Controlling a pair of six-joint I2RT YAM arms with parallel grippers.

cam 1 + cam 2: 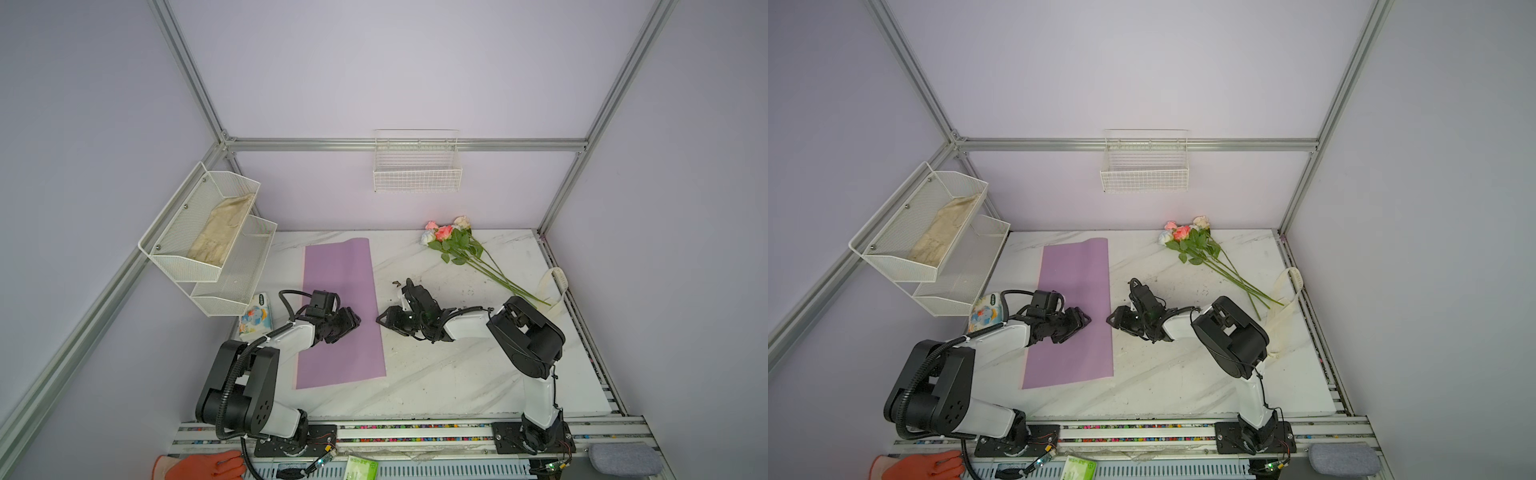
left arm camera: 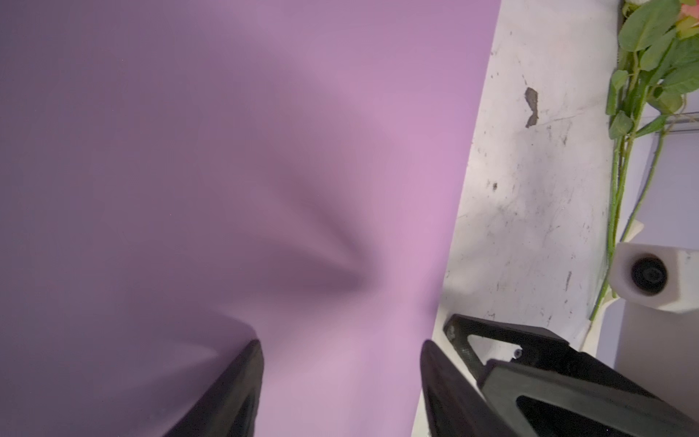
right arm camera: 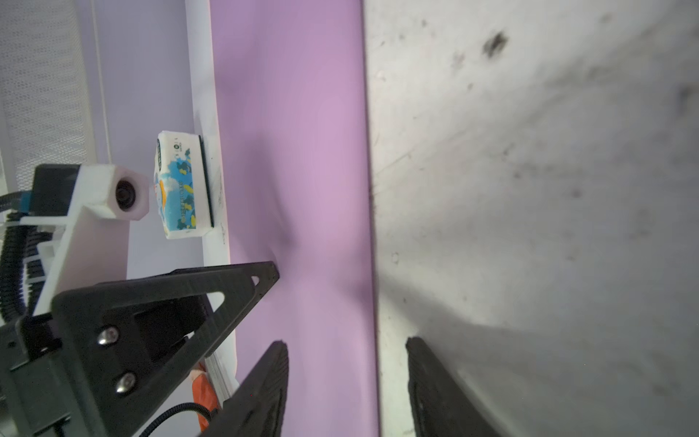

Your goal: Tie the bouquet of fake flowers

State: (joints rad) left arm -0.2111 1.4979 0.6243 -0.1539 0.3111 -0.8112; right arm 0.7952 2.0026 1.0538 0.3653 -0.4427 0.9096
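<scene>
While the bouquet (image 1: 457,245) lies untouched at the far right of the tabletop (image 1: 436,374), the left end effector (image 2: 340,348) hangs over the purple sheet (image 1: 340,270) and the right end effector (image 3: 346,342) straddles its edge, both half open and empty, likely to reposition it.

One bouquet of fake flowers (image 1: 457,243), one lilac sheet (image 1: 340,266), one ribbon (image 1: 560,277) — and one tissue pack (image 1: 254,318).

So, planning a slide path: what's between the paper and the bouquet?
Just scuffed table with one small dark fleck; the left wrist view shows it between paper and bouquet.
</scene>
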